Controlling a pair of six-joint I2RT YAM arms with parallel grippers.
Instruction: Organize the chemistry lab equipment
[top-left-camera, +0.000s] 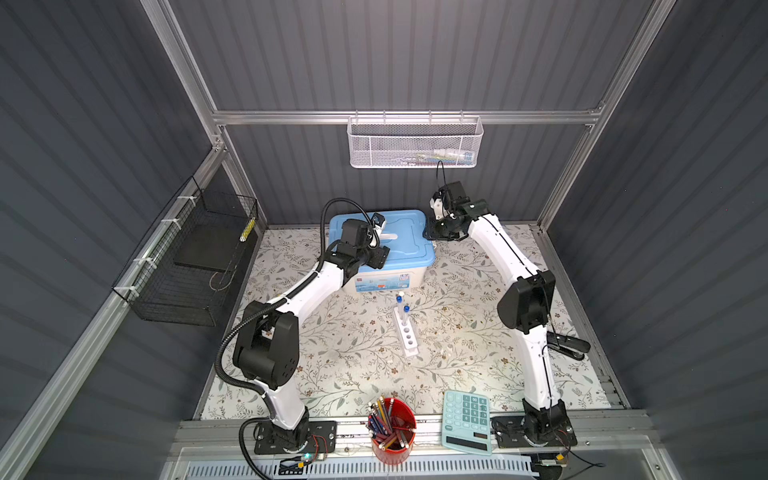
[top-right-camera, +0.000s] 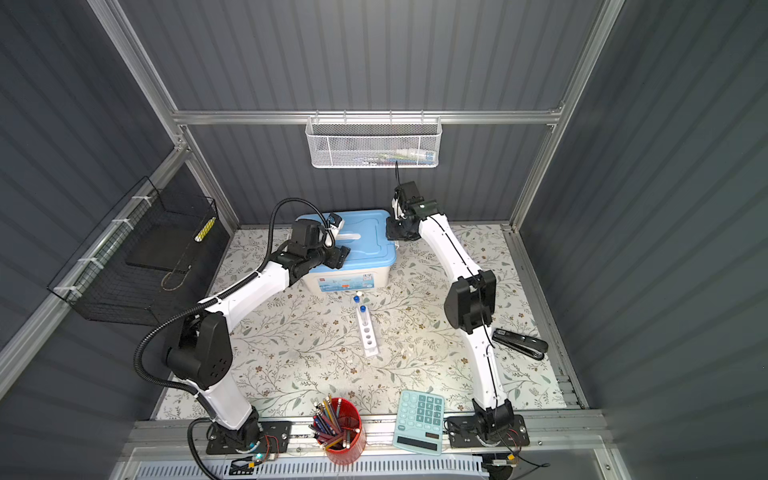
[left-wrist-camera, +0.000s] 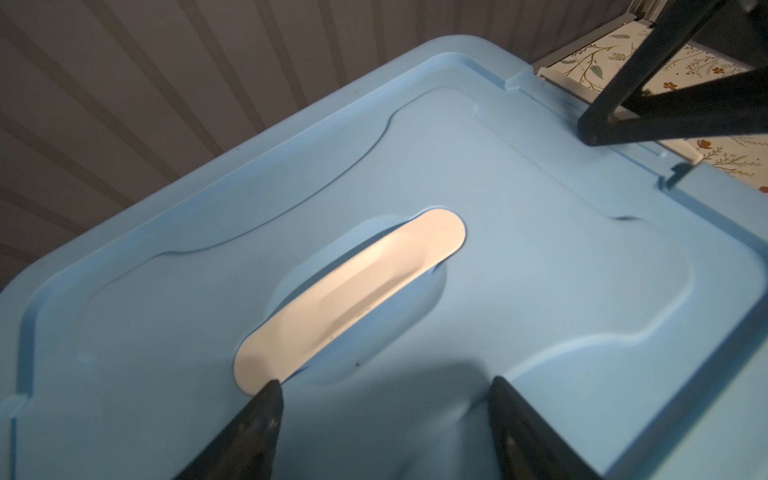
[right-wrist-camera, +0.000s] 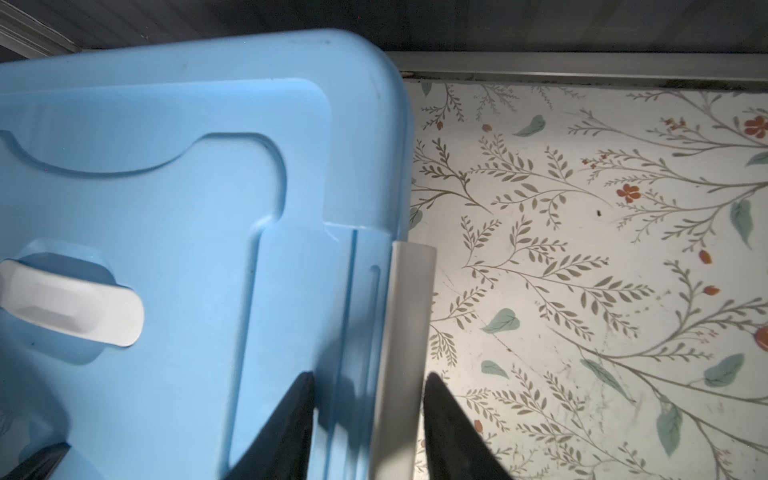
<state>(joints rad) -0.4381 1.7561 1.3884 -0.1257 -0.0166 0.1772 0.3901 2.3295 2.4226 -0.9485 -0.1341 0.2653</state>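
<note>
I'm hovering my left gripper (left-wrist-camera: 384, 382), jaws spread wide, over the blue lid (left-wrist-camera: 540, 270) beside its white handle (left-wrist-camera: 349, 299). Mid-table, just before the box (top-left-camera: 386, 282), the white rack (top-left-camera: 407, 334) is carrying two blue-capped test tubes (top-left-camera: 401, 301) upright at its far end. My right gripper (right-wrist-camera: 370, 376) is straddling the lid's white latch (right-wrist-camera: 409, 311), jaws apart, not pinching.

A blue lid (top-left-camera: 411, 230) is hiding from you what the box (top-left-camera: 386, 282) is holding. The far mesh basket (top-left-camera: 415, 145) is blurring its contents. The white rack (top-left-camera: 411, 348) is hiding the lower ends of 2 test tubes (top-left-camera: 406, 309).
</note>
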